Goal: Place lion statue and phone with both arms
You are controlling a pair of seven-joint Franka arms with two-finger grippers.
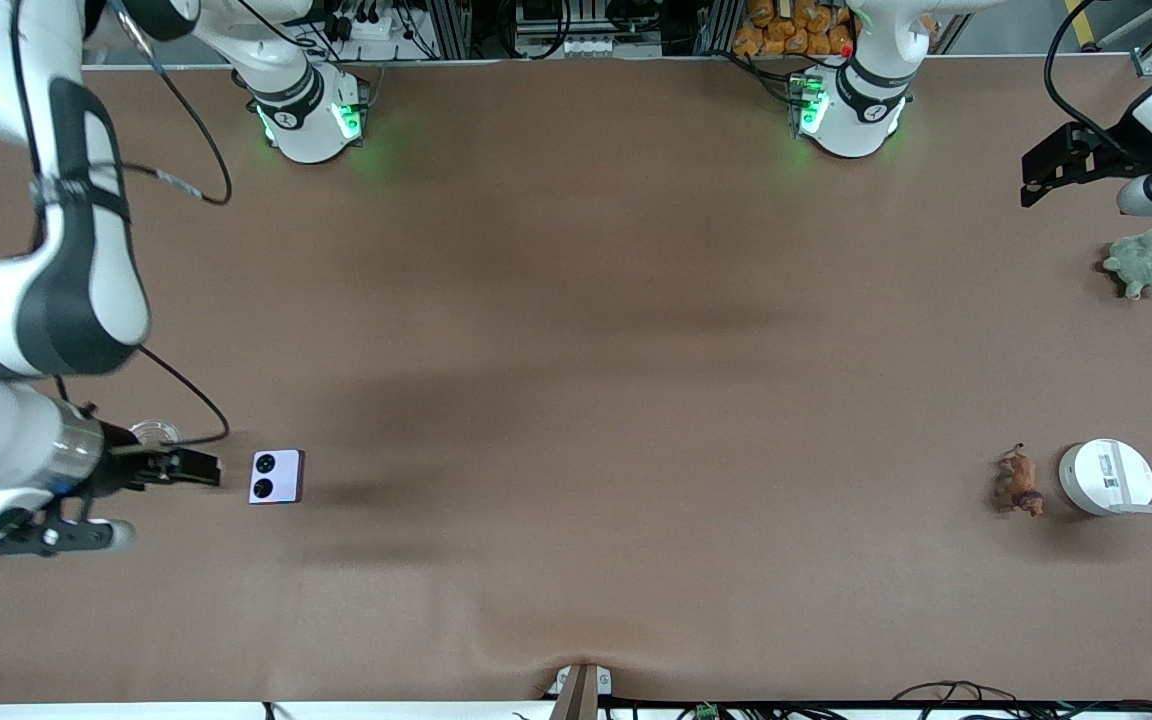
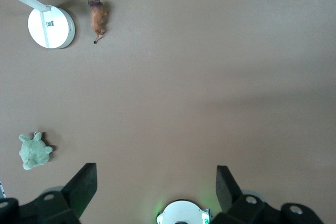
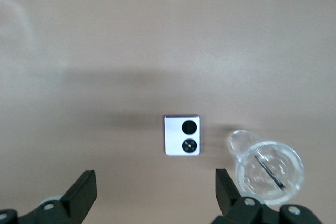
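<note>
The phone (image 1: 276,477) lies flat on the brown table (image 1: 576,350) toward the right arm's end, its two black camera circles facing up; the right wrist view also shows the phone (image 3: 182,135). My right gripper (image 1: 198,467) hangs open just beside it, and nothing sits between the jaws of the right gripper (image 3: 154,187). The lion statue (image 1: 1019,483) stands toward the left arm's end; the lion statue (image 2: 97,17) shows small in the left wrist view. My left gripper (image 1: 1041,175) is open and empty, up over the table by the green turtle. The left gripper (image 2: 154,182) holds nothing.
A round white disc device (image 1: 1106,477) with a stiff white arm sits right beside the lion. A green plush turtle (image 1: 1139,262) lies farther from the front camera than the disc. A clear glass cup (image 1: 156,432) stands under the right wrist, next to the phone.
</note>
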